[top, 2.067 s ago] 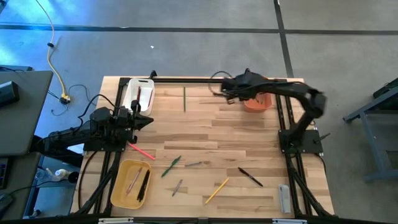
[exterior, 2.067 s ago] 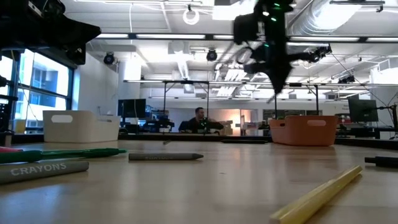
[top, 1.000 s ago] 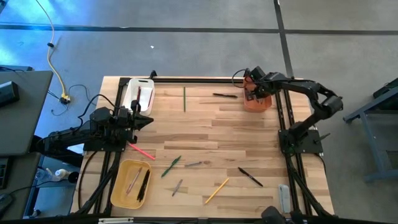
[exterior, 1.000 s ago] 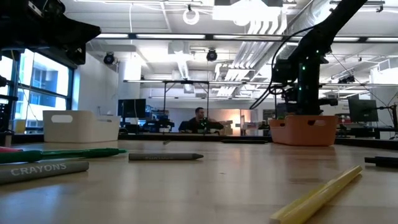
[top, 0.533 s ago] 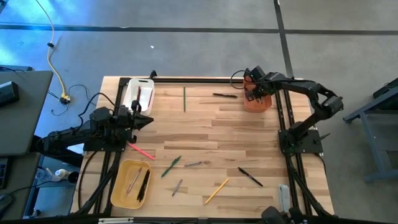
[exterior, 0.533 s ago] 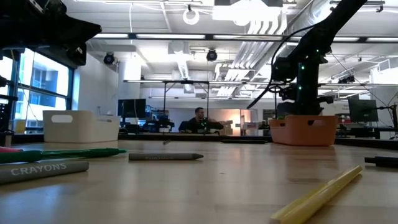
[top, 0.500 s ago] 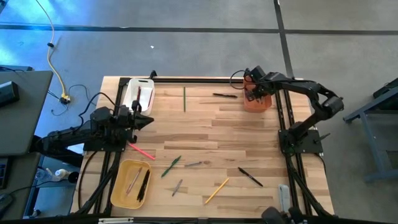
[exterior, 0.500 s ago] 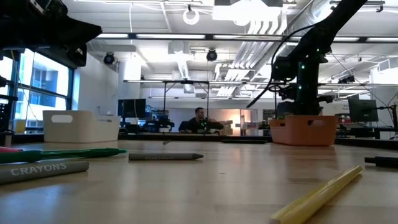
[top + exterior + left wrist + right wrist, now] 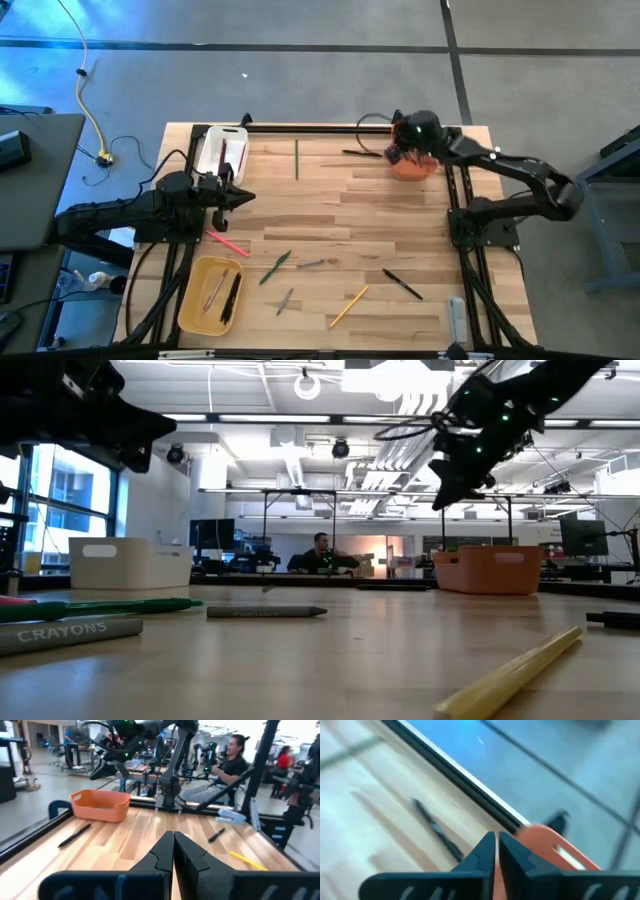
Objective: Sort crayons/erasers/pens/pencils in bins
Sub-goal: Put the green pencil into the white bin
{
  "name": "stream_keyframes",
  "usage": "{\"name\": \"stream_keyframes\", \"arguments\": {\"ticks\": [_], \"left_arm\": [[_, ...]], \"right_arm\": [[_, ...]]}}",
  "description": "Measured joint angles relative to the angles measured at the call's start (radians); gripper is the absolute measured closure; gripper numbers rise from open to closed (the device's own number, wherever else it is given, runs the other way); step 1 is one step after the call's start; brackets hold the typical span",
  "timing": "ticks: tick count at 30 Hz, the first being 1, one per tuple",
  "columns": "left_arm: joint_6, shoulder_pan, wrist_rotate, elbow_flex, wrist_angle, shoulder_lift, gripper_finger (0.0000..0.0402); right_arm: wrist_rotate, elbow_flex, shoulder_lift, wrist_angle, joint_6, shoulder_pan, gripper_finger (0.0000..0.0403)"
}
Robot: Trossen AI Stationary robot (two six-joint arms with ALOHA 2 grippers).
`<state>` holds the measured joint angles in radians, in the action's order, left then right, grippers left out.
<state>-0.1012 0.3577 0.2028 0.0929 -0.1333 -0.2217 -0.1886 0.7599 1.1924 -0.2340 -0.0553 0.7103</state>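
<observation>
Lifted clear of the orange plastic bin (image 9: 413, 165), the right gripper (image 9: 392, 156) was found pressed together and empty; a deposit was inferred. Loose sticks, including the black pen (image 9: 361, 153) beside that bin, remained unsorted.

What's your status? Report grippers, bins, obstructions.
Right gripper shut, empty, raised beside orange bin. Left gripper shut, empty, waiting near white bin. Black pen loose nearby; nothing blocking.
</observation>
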Motion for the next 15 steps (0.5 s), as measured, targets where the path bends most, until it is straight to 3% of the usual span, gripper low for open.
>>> {"name": "stream_keyframes", "arguments": {"ticks": [8,15], "left_arm": [[-0.051,-0.034,-0.129,0.076,-0.027,-0.152,0.0401],[-0.081,-0.078,-0.142,0.206,-0.02,-0.345,0.0393]], "right_arm": [[0.014,-0.291,-0.142,0.445,0.03,-0.189,0.0402],[-0.065,-0.38,-0.152,0.638,0.032,-0.348,0.0402]]}}
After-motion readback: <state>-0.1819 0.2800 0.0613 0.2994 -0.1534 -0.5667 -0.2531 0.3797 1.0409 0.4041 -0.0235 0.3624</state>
